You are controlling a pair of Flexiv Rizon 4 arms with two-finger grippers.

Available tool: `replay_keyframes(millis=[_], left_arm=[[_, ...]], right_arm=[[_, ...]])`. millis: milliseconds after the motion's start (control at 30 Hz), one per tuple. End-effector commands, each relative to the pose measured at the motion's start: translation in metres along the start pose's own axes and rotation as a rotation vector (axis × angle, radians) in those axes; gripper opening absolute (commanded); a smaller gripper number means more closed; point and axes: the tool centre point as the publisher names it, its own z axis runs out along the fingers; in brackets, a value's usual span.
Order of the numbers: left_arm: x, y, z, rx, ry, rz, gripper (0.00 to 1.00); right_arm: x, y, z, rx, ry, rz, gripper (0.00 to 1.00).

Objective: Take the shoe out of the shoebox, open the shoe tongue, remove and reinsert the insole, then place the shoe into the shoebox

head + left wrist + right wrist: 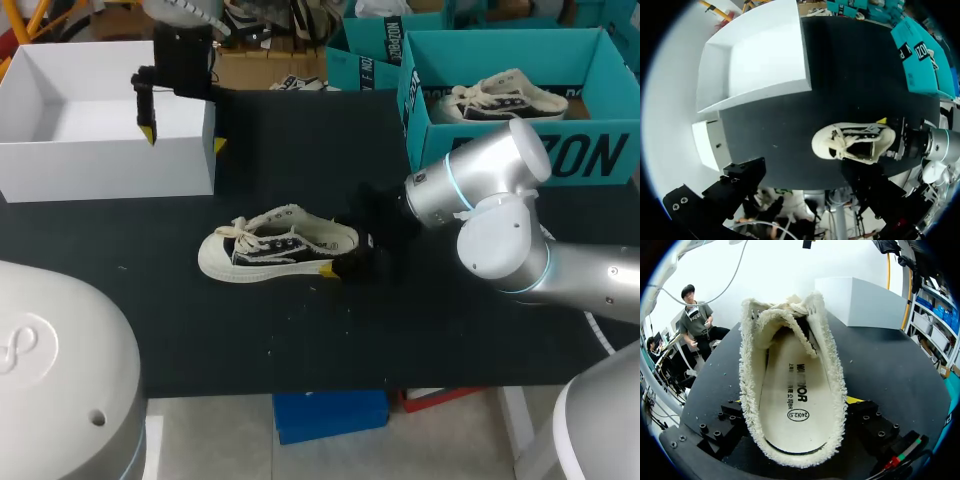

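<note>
Shoe (275,245) is sitting upright mid-table on the black table (300,340), toe pointing left, outside the white shoebox (100,170) at far left. Right gripper (343,254) is straddling the heel, one yellow tip on each side wall, looking pinched on it. Left gripper (184,140) is hanging high over the table in front of the shoebox, fingers spread, holding nothing. Canvas upper is looking soft and light, sole stiffer. Insole (795,405) is lying flat inside. I'm guessing its heel edge is the spot to pinch while the sole is being steadied.
</note>
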Motion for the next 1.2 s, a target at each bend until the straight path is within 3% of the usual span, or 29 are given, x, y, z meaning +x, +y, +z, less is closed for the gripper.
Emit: replay_keyframes(millis=[33, 533, 600, 800, 967, 1200], left_arm=[[0.017, 0.009, 0.004, 0.021, 0.004, 0.0, 1.0], [0.021, 0.011, 0.002, 0.022, 0.04, 0.005, 1.0], [0.021, 0.01, 0.006, 0.0, 0.085, -0.067, 1.0], [0.049, 0.018, 0.017, -0.014, 0.158, -0.137, 1.0], [0.075, 0.026, 0.023, 0.04, 0.145, -0.128, 1.0], [0.106, 0.026, 0.037, 0.042, 0.115, -0.092, 1.0]], right_arm=[[0.0, 0.001, 0.002, 0.001, -0.002, 0.001, 0.0], [0.0, 0.001, 0.002, 0.001, -0.002, 0.001, 0.0], [0.0, 0.001, 0.002, 0.001, -0.002, 0.001, 0.0], [0.0, 0.001, 0.002, 0.001, -0.002, 0.001, 0.0], [0.0, 0.001, 0.002, 0.001, -0.002, 0.001, 0.0], [0.0, 0.001, 0.002, 0.001, -0.002, 0.001, 0.0]])
